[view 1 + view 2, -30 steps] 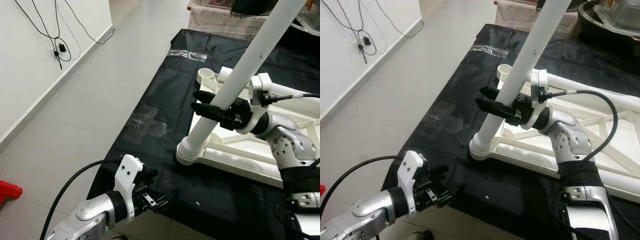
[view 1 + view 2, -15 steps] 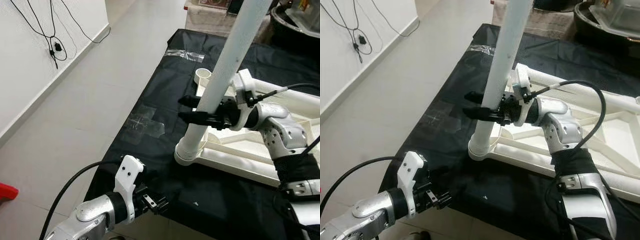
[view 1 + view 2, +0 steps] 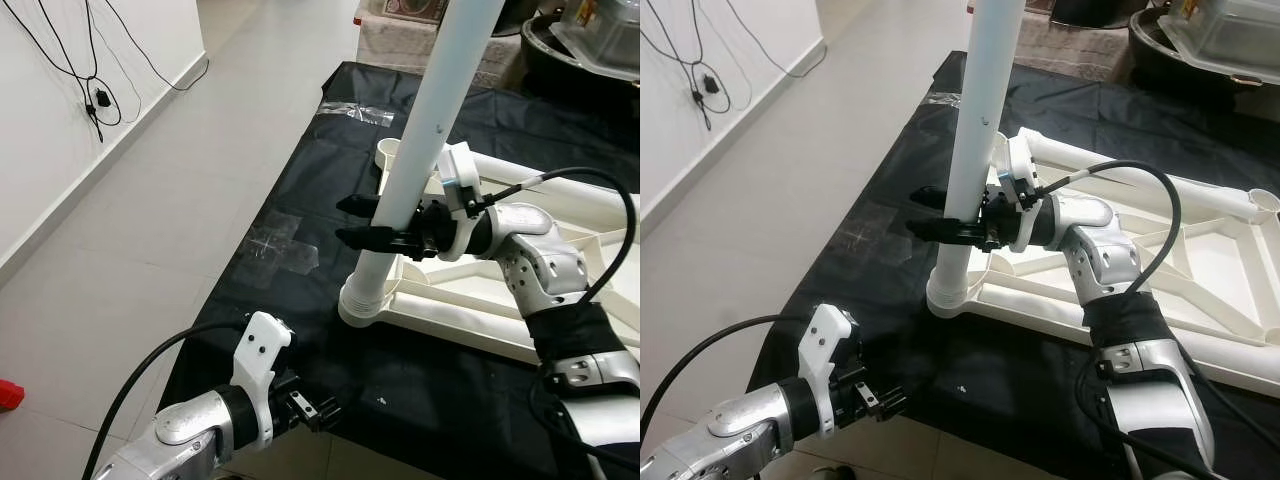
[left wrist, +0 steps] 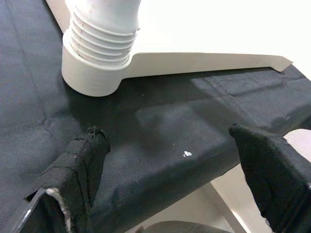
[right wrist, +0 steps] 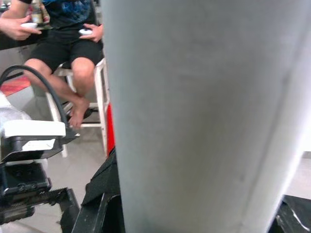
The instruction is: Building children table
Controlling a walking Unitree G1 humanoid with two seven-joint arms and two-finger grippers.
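table leg now nearly upright, right gripper swung leftward w/ it

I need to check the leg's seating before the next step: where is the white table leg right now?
In the eye views the white table leg stands nearly upright in the corner socket of the upturned table frame, held by the right gripper.
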